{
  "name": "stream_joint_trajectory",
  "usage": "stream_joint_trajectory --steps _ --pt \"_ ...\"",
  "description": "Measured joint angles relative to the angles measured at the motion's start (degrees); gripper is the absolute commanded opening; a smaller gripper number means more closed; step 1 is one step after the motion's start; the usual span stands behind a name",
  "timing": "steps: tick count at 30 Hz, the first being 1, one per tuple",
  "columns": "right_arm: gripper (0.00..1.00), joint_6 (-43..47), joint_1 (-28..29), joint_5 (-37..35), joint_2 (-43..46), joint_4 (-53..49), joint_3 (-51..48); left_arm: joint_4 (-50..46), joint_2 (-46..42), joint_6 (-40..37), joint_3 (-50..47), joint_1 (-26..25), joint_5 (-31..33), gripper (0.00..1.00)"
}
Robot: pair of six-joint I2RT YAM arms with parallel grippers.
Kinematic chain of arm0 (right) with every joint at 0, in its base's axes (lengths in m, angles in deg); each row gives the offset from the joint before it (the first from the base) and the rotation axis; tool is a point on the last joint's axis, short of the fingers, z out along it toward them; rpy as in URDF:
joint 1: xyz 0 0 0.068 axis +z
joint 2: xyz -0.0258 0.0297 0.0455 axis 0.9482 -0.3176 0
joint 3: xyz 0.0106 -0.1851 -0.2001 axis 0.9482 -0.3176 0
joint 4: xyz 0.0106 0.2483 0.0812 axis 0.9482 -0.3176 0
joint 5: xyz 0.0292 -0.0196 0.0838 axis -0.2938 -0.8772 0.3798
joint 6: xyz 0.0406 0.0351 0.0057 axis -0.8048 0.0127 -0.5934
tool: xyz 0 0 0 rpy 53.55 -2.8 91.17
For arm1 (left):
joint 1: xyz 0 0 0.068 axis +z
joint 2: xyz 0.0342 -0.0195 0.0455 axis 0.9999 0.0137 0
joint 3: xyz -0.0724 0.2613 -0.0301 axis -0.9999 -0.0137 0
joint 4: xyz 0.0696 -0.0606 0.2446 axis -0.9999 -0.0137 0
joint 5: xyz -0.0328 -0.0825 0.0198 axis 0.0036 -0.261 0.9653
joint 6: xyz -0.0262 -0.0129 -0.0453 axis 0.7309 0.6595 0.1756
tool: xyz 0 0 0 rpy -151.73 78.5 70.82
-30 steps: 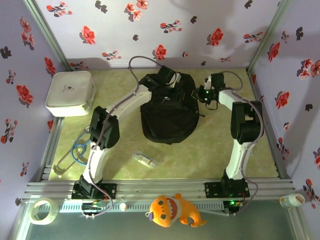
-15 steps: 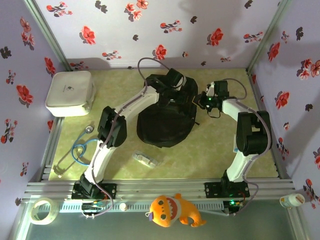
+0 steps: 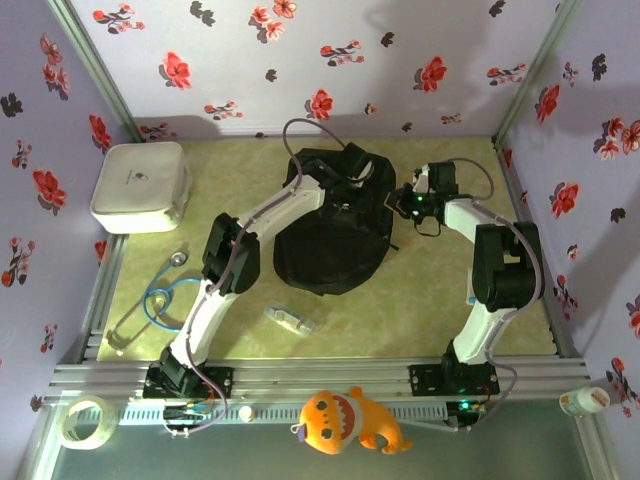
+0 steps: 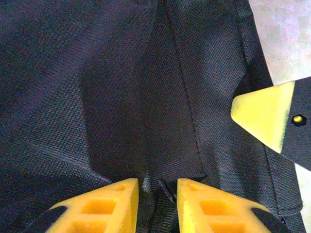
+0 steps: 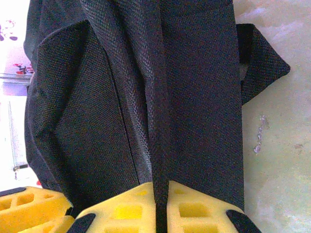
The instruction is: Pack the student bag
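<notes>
The student bag (image 3: 335, 250), black woven fabric, lies mid-back on the table (image 3: 420, 305), with bare surface in front and to its right. The right gripper (image 5: 158, 191) is clamped on a fold at its right edge. The left gripper (image 4: 158, 194) has its jaws narrowly apart over a top seam, perhaps pinching it; I cannot tell.

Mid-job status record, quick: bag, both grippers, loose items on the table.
bag: student bag, lying mid-table toward the back wall
left gripper: jaws slightly apart, over a seam of the bag
right gripper: shut on a fold of the bag
outside bag: white case, stethoscope, small clear item
</notes>
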Motion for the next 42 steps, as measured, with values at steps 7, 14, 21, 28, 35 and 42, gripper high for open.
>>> stream_joint_trajectory --steps 7,14,21,28,35,42 --pt "0.09 0.0 0.02 -0.28 -0.02 0.13 -0.22 -0.02 -0.07 -0.02 0.02 -0.04 1.05 0.17" --pt "0.09 0.02 0.02 -0.94 0.0 0.07 -0.22 0.13 -3.45 0.0 -2.8 -0.02 3.54 0.16" --pt "0.09 0.02 0.02 -1.36 0.0 -0.07 -0.22 0.9 -6.43 0.17 -5.29 0.15 4.61 0.16" --pt "0.09 0.02 0.02 -1.36 0.0 -0.07 -0.22 1.22 -6.43 -1.36 -5.49 -0.55 3.02 0.28" --pt "0.09 0.0 0.02 -1.33 0.0 -0.04 -0.26 1.14 -4.83 -2.03 -2.95 -2.56 3.1 0.31" --pt "0.09 -0.17 0.02 -1.31 0.0 0.26 -0.79 1.31 -0.22 -3.17 1.99 -2.75 4.11 0.32"
